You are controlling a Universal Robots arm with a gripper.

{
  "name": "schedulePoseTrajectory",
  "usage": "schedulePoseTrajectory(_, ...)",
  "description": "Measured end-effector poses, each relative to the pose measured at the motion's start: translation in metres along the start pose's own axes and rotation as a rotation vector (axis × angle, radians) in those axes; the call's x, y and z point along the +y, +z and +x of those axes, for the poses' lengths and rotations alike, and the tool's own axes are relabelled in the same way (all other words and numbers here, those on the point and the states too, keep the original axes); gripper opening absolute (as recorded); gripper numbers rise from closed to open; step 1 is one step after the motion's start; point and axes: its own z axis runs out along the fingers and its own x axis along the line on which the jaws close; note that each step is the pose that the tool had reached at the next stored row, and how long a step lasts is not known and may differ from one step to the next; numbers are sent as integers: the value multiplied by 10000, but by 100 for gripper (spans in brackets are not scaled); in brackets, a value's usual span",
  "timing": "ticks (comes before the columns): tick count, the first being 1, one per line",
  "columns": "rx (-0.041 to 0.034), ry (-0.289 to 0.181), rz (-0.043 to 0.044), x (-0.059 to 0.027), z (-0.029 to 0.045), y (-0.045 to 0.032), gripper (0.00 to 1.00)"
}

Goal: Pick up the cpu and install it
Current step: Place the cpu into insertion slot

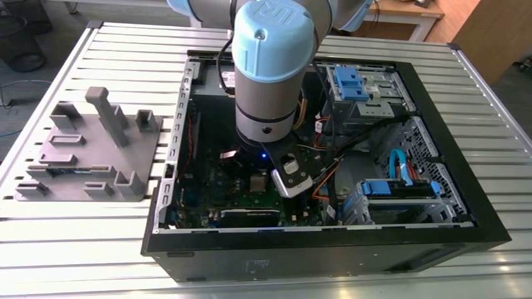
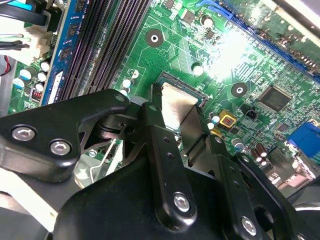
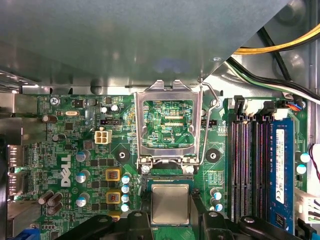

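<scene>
Gripper (image 3: 171,212) is closed snug on the cpu (image 3: 170,203) by two edges, chip over the socket (image 3: 165,177) just beside the flipped-open load frame (image 3: 167,125). The arm (image 1: 266,93) is mid-frame in the exterior view, inside the case (image 1: 332,249). I'd keep it flat and square, no side load.

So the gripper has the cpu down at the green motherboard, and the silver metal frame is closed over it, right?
Not quite: the gripper does have the cpu at the motherboard, but the metal frame stands open beside it, not closed over it; the first wrist view shows this.
</scene>
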Motion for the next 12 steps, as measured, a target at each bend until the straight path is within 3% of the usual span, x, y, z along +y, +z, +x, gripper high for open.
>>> schedulePoseTrajectory(12, -1, 0, -4, 1, -1, -44, 40)
